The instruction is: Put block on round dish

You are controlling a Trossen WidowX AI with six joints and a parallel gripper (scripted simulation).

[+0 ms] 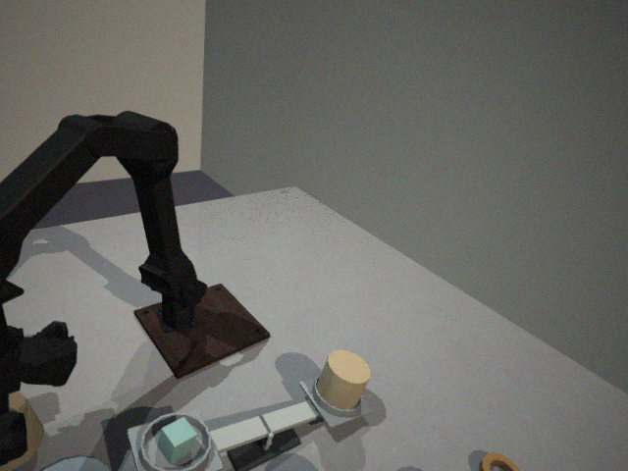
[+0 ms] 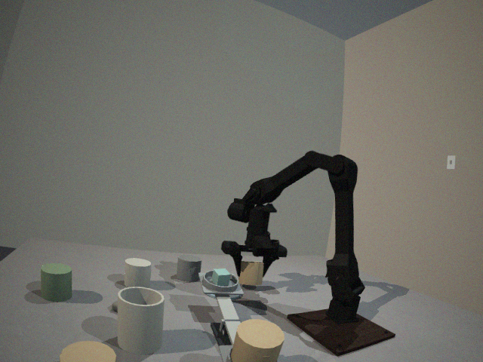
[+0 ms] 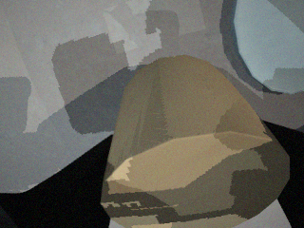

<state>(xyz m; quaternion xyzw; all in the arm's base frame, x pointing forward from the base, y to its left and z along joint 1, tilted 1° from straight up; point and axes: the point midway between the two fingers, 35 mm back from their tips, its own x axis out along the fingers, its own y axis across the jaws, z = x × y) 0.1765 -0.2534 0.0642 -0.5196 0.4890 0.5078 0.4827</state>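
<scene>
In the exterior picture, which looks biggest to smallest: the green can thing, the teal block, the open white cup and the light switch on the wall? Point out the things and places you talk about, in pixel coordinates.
1. Open white cup [image 2: 140,331]
2. Green cylinder [image 2: 56,282]
3. Teal block [image 2: 221,277] [image 1: 177,440]
4. Light switch [image 2: 450,161]

The switch is farther away, so its real size is unsure.

Looks black nearly all over the arm [image 1: 161,213] [image 2: 343,218], with a dull finish. Has long, straight-sided links, rounded shoulders at the joints and a stubby cylinder near the wrist [image 2: 238,210]. Widens into a crossbar above the jaws [image 1: 18,428] [image 2: 251,274], also black, with fingers tapering to narrow tips. Stands on a dark reddish-brown, four-cornered plate [image 1: 243,330] [image 2: 372,335], with small dark round spots near the corners. Shows no readable markings.
</scene>
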